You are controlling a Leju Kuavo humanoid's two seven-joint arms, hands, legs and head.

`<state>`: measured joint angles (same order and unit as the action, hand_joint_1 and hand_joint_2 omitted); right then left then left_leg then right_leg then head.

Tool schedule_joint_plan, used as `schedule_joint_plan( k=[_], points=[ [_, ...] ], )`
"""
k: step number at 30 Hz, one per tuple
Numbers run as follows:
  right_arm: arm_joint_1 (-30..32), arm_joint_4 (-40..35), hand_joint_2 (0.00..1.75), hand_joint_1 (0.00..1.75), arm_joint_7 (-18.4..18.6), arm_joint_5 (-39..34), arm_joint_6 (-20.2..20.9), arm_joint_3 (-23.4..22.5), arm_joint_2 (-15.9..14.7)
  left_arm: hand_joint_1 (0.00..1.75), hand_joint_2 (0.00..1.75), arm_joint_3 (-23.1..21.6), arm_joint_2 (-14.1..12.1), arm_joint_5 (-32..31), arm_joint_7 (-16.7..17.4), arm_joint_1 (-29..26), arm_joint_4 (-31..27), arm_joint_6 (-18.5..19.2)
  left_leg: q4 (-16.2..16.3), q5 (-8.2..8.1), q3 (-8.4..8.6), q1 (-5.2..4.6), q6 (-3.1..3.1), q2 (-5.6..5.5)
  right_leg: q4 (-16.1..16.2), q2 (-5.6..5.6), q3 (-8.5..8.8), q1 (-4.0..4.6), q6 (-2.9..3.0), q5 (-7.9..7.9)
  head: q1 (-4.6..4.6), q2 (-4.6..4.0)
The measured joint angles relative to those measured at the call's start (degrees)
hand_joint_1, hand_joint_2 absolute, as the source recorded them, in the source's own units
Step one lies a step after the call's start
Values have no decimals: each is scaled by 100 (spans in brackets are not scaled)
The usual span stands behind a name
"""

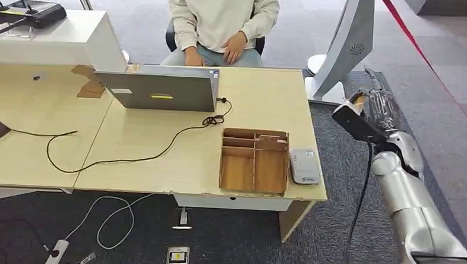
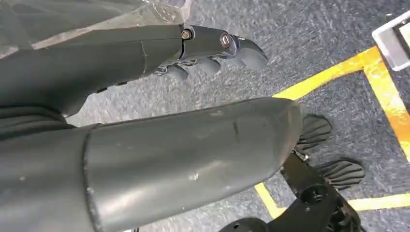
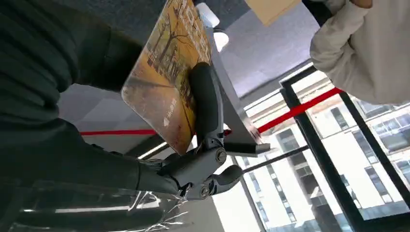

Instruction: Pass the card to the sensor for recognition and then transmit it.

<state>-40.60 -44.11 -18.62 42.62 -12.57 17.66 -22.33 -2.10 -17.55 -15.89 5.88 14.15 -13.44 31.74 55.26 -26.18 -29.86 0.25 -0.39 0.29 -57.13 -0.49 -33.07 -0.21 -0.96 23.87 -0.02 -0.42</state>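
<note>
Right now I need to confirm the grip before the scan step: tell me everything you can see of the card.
The card is a thin, flat rectangle with rounded corners, printed with an autumn scene in orange and yellow and small white markings near one corner. It looks like glossy plastic. The right hand holds it, one dark finger pressed across its printed face. In the head view it shows as a small orange patch at that hand, raised off to the right of the desk, not over it.

The head view looks down from high onto the tabletop (image 1: 159,146). The left wrist view sits close behind its hand (image 2: 208,48), facing the floor. The right wrist view looks upward past its hand (image 3: 203,164); both it and the head view catch the seated person (image 1: 223,18).
</note>
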Motion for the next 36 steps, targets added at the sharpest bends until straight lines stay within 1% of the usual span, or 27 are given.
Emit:
schedule_joint_plan(
  k=[4,9,16,23,27,31,36],
  points=[
    [372,-200,175,175,57,94,251,4,-262,0,0,24,-17,24,129,-28,4,74,0,0,0,0,0,0,0,1,0,0,0,0,0,0],
    [742,-372,175,175,138,90,348,11,-440,0,0,112,-31,74,171,-27,4,87,-1,0,-2,1,0,0,0,1,0,0,0,0,-2,0],
    [1063,-538,175,175,269,166,374,57,-536,0,0,164,-37,155,173,-38,7,87,-1,0,-4,0,0,0,0,1,0,0,0,0,0,0],
    [1138,-566,175,175,337,306,363,116,-527,0,0,217,-46,177,192,-58,7,116,-2,0,-6,1,0,0,0,1,1,0,0,0,-2,0],
    [1113,-564,175,175,411,483,247,142,-400,0,0,258,-46,184,203,-60,7,120,-3,1,-7,2,-1,1,-1,1,0,1,0,0,-2,0],
    [931,-523,175,175,420,739,182,251,-108,0,0,258,-42,177,203,-44,7,120,-4,2,-5,4,-2,4,-2,1,-1,4,1,-1,0,0],
    [747,-429,175,175,433,831,97,365,198,0,0,254,-26,118,203,-12,4,120,-3,3,-6,6,-4,2,-2,1,-2,6,1,0,-2,0]
  ],
)
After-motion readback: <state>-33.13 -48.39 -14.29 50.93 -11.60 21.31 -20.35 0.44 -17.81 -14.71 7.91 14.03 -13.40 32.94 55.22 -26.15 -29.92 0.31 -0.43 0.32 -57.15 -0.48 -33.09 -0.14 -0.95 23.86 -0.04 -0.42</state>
